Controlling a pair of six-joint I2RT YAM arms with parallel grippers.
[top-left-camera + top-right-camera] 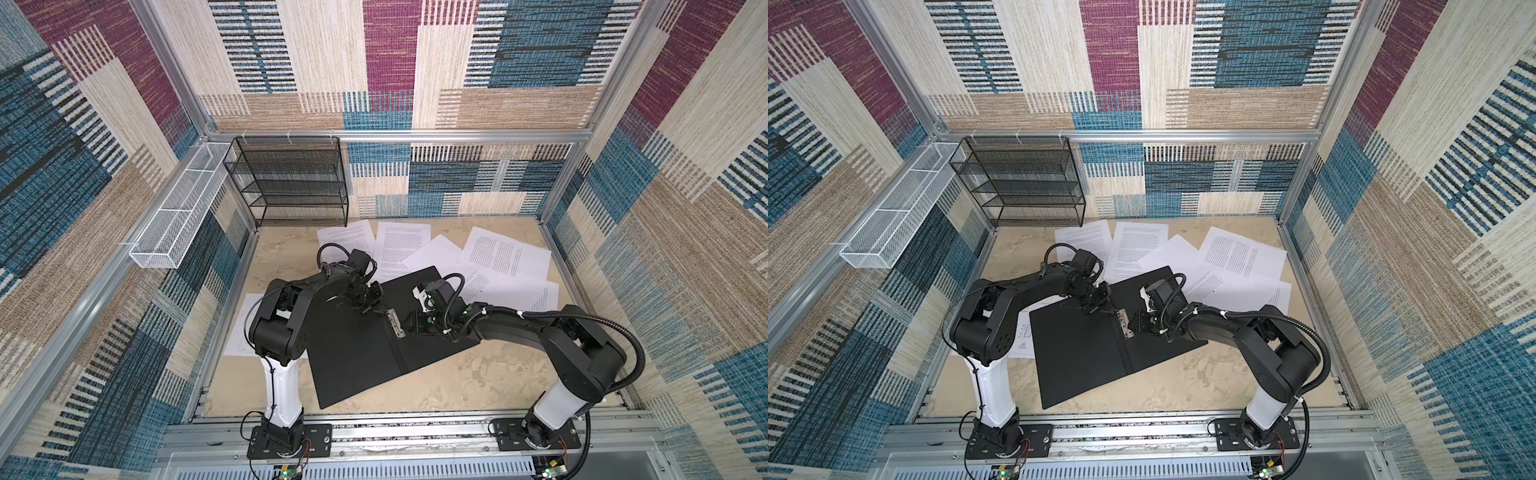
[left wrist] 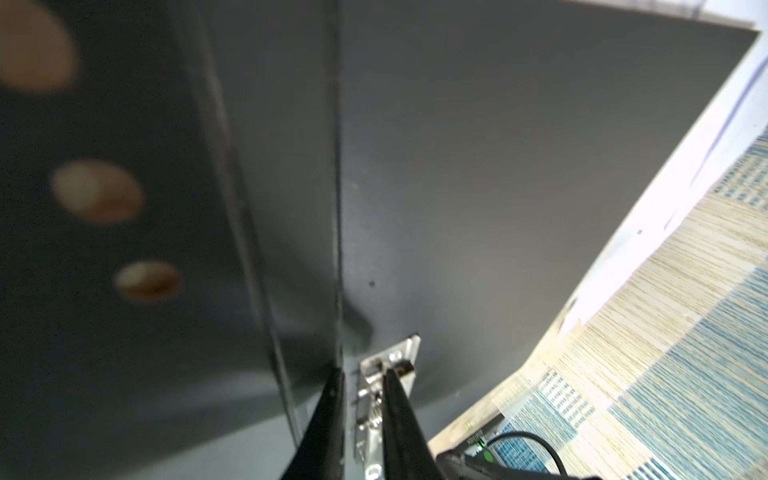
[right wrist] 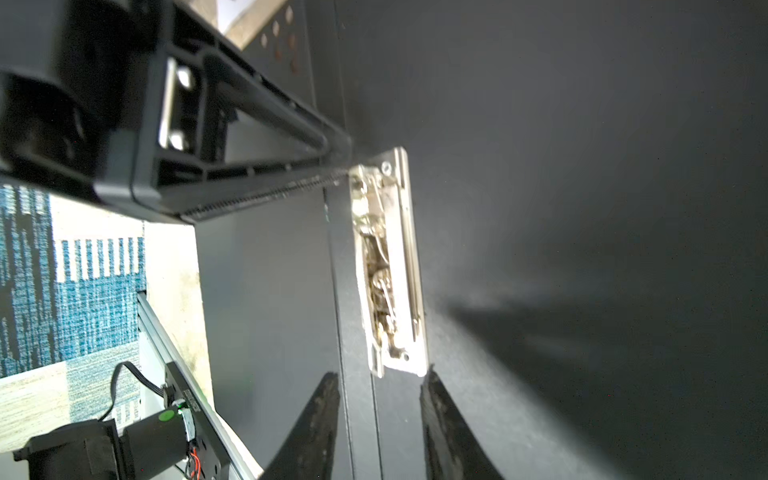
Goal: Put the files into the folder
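The folder (image 1: 357, 357) (image 1: 1084, 361) lies open and flat on the table, black inside up, its metal spine clip (image 1: 395, 324) (image 3: 390, 270) showing. At the clip's far end my left gripper (image 1: 380, 309) (image 2: 363, 370) holds its jaws narrow, with the clip's metal (image 2: 370, 399) between them. My right gripper (image 1: 409, 326) (image 3: 380, 376) is open, its tips straddling the spine just short of the clip's near end. The files (image 1: 507, 253) (image 1: 1241, 253) are loose white sheets fanned out behind the folder. One more sheet (image 1: 245, 324) lies to the folder's left, partly under the left arm.
A black wire-mesh rack (image 1: 291, 183) stands at the back left. A white mesh basket (image 1: 174, 224) hangs on the left wall. Bare beige table (image 1: 478, 374) shows at the front right. An aluminium rail (image 1: 415, 432) carrying both arm bases runs along the front edge.
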